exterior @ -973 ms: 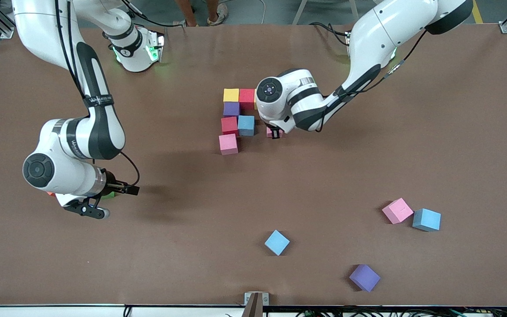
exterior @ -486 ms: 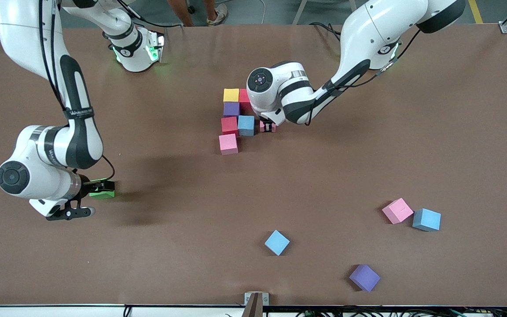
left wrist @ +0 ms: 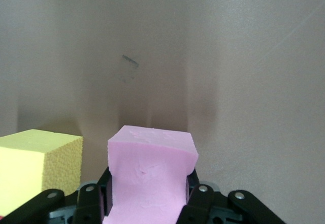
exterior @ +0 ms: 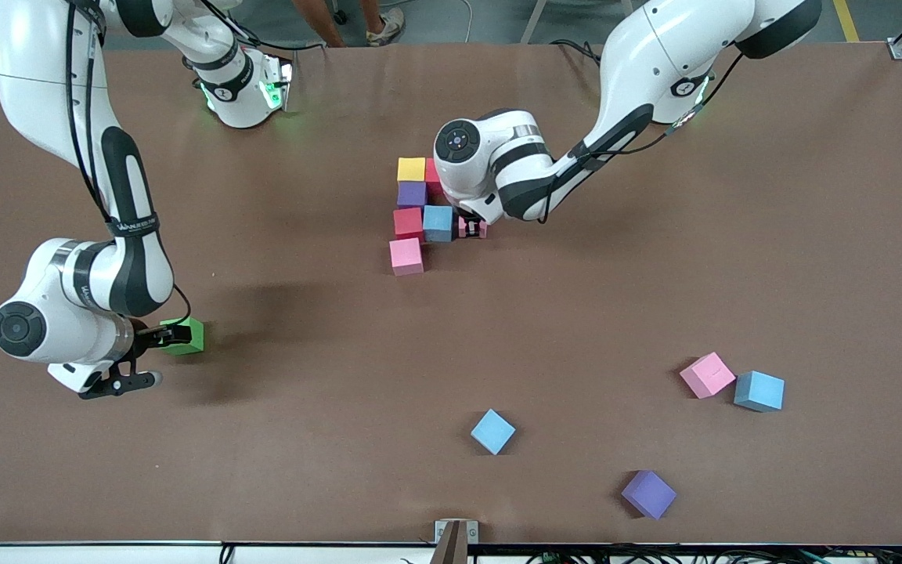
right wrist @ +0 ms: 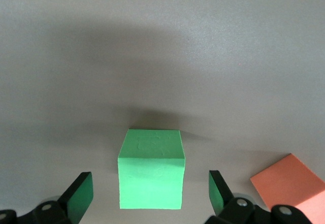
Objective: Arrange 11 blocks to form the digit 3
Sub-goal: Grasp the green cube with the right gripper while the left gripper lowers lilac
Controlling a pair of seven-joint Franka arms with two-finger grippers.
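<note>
Blocks going into the digit 3 (exterior: 423, 211), middle bar in hand
Left hand (exterior: 471, 228) grips a pink block (left wrist: 150, 176) just beside the blue one (needs lowering, then release); right hand (right wrist: 151, 196), fingers wide, straddles the green block (exterior: 183, 336).

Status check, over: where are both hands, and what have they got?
Left hand shut on pink block, beside the cluster's light blue block. Right hand open, straddling green block. Orange cube close by.
</note>
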